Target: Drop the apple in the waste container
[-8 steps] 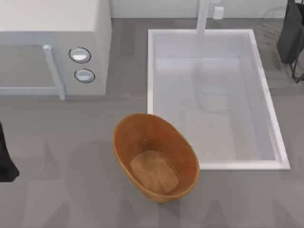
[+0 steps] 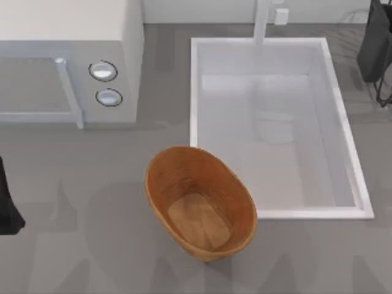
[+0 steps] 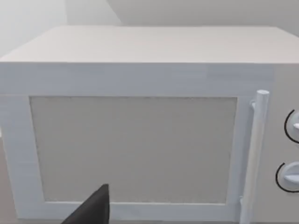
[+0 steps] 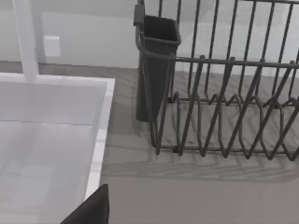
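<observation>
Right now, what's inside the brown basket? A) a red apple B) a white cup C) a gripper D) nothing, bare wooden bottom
D: in the top view the waste container shows just its flat lighter wooden bottom, with no fruit or anything else in it.

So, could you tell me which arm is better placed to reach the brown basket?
Probably left: the left arm sits at the table's left edge, level with the basket; the right wrist view faces the dish rack beyond the sink.
</observation>
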